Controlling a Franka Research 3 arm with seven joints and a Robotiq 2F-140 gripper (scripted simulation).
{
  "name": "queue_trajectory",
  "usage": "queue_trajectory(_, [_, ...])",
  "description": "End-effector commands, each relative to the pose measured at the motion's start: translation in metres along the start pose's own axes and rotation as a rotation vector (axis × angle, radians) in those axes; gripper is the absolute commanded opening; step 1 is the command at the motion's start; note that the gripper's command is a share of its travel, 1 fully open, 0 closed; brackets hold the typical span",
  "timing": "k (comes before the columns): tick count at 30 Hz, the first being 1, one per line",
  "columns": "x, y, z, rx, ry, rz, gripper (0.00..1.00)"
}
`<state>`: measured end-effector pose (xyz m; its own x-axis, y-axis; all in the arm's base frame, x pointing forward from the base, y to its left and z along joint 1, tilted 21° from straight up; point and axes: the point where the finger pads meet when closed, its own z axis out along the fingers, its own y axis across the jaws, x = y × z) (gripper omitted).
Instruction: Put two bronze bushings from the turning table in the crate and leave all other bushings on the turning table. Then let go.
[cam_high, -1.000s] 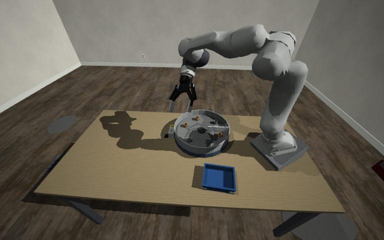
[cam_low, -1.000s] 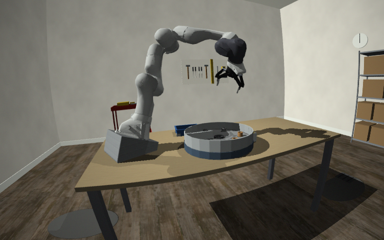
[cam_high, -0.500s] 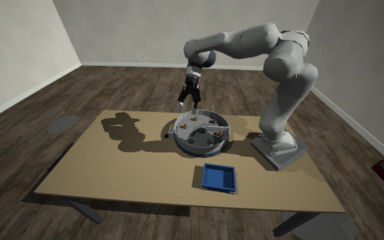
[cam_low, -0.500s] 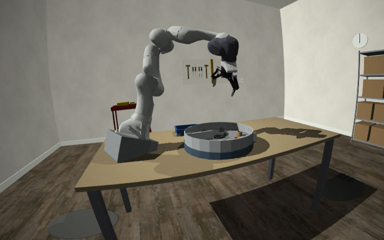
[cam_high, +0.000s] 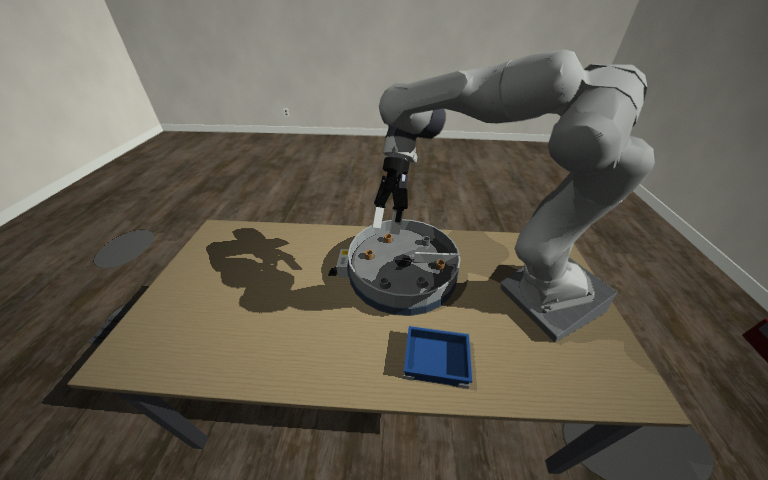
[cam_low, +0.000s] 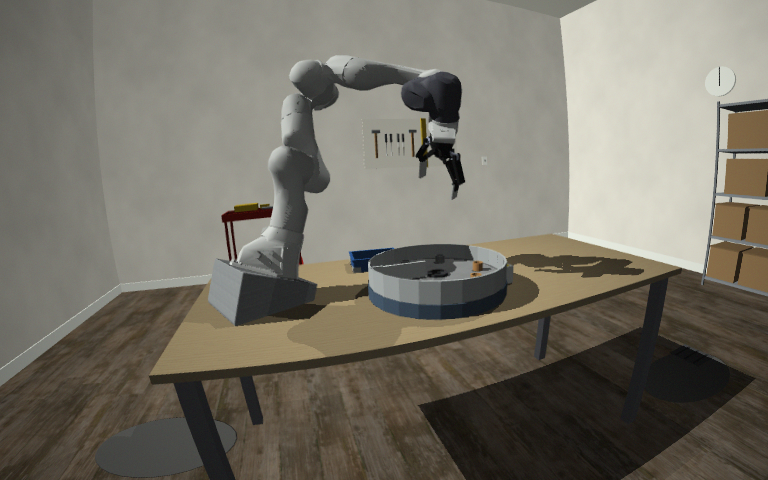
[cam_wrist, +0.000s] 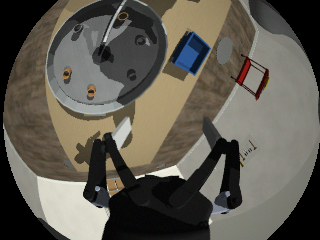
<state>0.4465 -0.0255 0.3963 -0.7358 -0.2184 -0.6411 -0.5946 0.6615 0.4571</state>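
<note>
Standing upright within the wall of the turning table, one bronze bushing was set near a second bronze bushing. In the wrist view, both were placed up and left of the jaws, which were spread wide, nothing gripped. A descent and sideways shift towards that pair seemed to be needed. The blue crate was left beyond, on the surface.
</note>
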Motion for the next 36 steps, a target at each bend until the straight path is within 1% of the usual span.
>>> queue_trajectory(1, [0.012, -0.005, 0.000, 0.043, 0.016, 0.161, 1.00])
queue_trajectory(11, [0.046, -0.006, 0.003, 0.130, 0.047, 0.330, 1.00])
queue_trajectory(13, [0.046, -0.006, 0.003, 0.130, 0.047, 0.330, 1.00])
queue_trajectory(14, [0.056, -0.007, 0.004, 0.155, 0.054, 0.375, 1.00])
queue_trajectory(28, [0.110, -0.015, 0.006, 0.303, 0.074, 0.623, 1.00])
queue_trajectory(30, [0.110, -0.015, 0.006, 0.303, 0.074, 0.623, 1.00])
queue_trajectory(31, [0.121, -0.016, 0.005, 0.333, 0.075, 0.670, 1.00])
queue_trajectory(36, [0.143, -0.020, 0.005, 0.394, 0.073, 0.762, 1.00])
